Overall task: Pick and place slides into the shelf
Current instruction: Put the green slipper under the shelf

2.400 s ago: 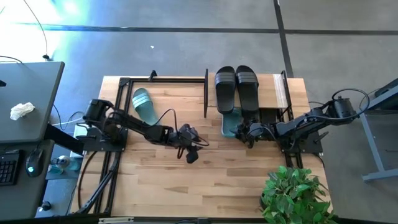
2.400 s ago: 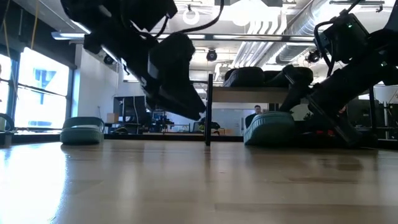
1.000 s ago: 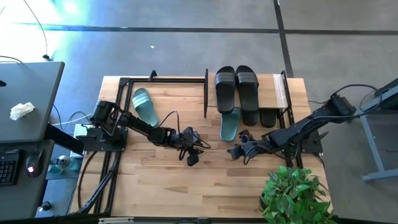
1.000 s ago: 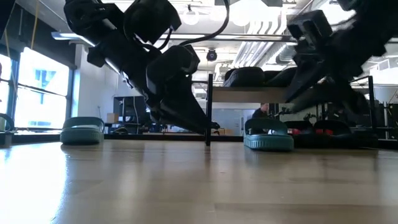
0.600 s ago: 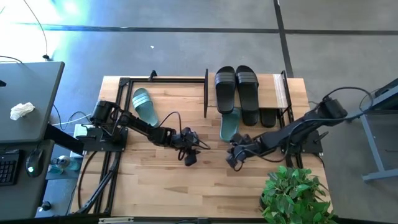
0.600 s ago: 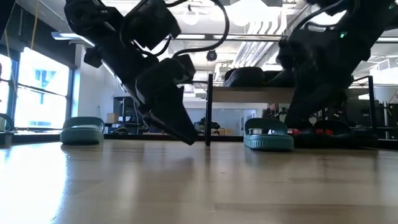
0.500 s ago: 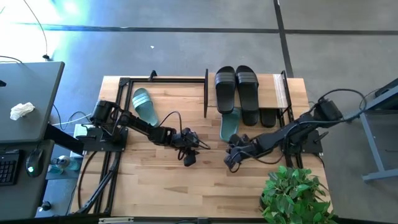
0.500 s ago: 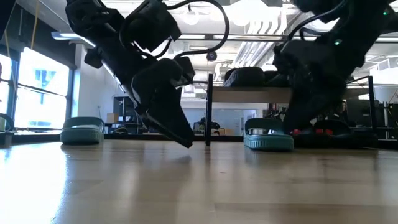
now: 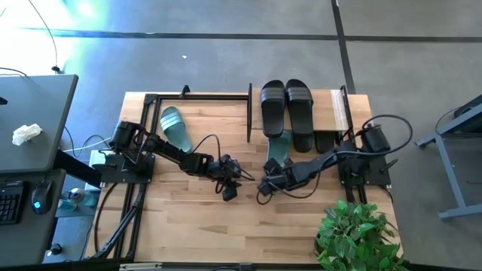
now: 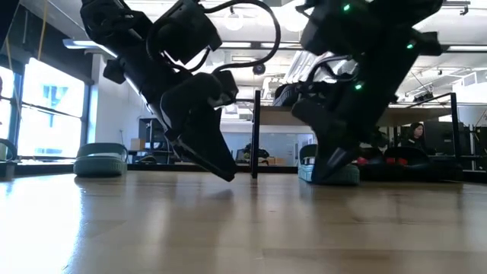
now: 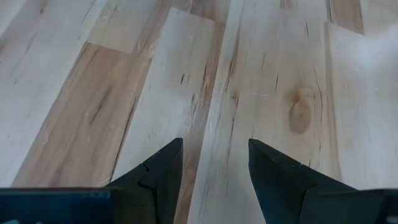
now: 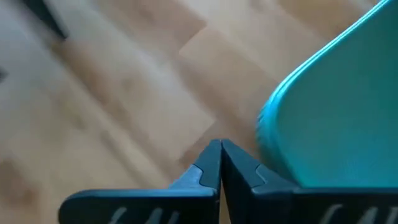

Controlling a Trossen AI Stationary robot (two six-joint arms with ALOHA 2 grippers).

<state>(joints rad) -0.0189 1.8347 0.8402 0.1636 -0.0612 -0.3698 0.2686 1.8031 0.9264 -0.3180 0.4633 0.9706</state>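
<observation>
Reaching across the middle of the desk (image 9: 188, 218), both arms meet near its centre. The right gripper (image 9: 263, 188) hangs low over the wood with its fingers pressed together and nothing between them, just beside the heel of a sage-green slide (image 9: 277, 150) that lies partly under the shelf (image 9: 340, 113); in the right wrist view that slide's teal edge (image 12: 336, 106) fills one side. The left gripper (image 9: 230, 187) sits close by — its fingers (image 11: 158, 171) stand apart over bare wood and hold nothing.

On the shelf's light wooden top board a pair of black slides (image 9: 286, 105) with ribbed straps lies side by side, toes pointing off the desk's far edge. Another black slide (image 9: 325, 141) shows beneath the board, beside the green one. The second sage-green slide (image 9: 175, 126) lies well apart, inside the open black metal frame (image 9: 196, 96) on the left half of the desk. In the low view it rests flat on the wood (image 10: 100, 162), far to one side of the arms.

A potted plant (image 9: 358, 233) stands at the desk's near right corner.
</observation>
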